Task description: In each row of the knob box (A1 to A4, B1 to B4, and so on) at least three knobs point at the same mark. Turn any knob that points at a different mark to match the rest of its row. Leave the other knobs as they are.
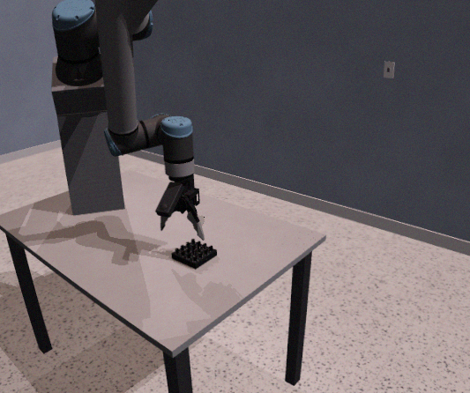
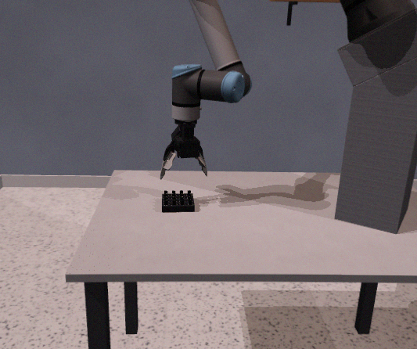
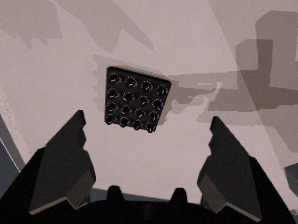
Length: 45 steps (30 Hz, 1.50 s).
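The black knob box [image 1: 192,262] [image 2: 177,208] [image 3: 138,103] lies flat on the table. It carries a four-by-four grid of black knobs with light marks. In the wrist view it sits slightly rotated, above the middle of the picture and beyond the fingertips. Which mark each knob points at is too small and dark to tell, and so are the row labels. My gripper [image 1: 182,234] [image 2: 184,178] [image 3: 148,114] is wide open and empty. It hangs above the box, clear of the knobs, pointing down, with one finger on each side in the wrist view.
The grey table [image 1: 118,282] [image 2: 249,242] bears the box. The arm's grey pedestal [image 1: 93,163] [image 2: 379,156] stands at the table's far end from the box. Shadows of the arm and gripper fall across the table top. A wall plate [image 1: 389,70] is on the dark wall.
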Each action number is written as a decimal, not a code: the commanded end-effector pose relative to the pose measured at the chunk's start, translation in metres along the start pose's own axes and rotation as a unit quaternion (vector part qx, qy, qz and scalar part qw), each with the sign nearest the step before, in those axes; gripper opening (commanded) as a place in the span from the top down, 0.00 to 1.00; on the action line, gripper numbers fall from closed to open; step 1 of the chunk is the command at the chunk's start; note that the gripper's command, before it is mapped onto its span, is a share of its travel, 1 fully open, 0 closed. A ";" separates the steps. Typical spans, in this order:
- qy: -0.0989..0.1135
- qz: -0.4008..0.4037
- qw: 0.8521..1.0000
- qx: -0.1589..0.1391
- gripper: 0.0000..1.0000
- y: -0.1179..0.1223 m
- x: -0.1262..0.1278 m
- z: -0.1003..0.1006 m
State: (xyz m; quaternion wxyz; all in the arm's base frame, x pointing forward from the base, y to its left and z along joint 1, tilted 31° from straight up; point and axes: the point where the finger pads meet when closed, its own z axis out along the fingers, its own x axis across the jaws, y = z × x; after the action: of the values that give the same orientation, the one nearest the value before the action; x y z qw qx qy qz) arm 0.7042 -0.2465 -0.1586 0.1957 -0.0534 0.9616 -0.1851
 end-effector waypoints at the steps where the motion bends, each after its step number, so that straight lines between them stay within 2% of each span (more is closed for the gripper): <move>1: 0.002 0.078 0.997 0.001 0.00 -0.003 -0.005 -0.002; 11: 0.002 0.229 0.973 0.001 0.00 -0.009 -0.013 -0.005; 13: 0.002 0.229 0.973 0.001 0.00 -0.009 -0.013 -0.005; 26: 0.002 0.409 0.913 0.002 0.00 -0.013 -0.026 -0.011; 37: 0.001 0.470 0.883 0.002 0.00 -0.015 -0.030 -0.013; 45: 0.001 0.488 0.873 0.002 0.00 -0.015 -0.032 -0.014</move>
State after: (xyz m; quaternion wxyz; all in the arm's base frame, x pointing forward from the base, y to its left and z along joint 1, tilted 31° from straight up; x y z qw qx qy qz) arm 0.7279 -0.2504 -0.1310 0.2591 0.4156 0.8691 -0.0699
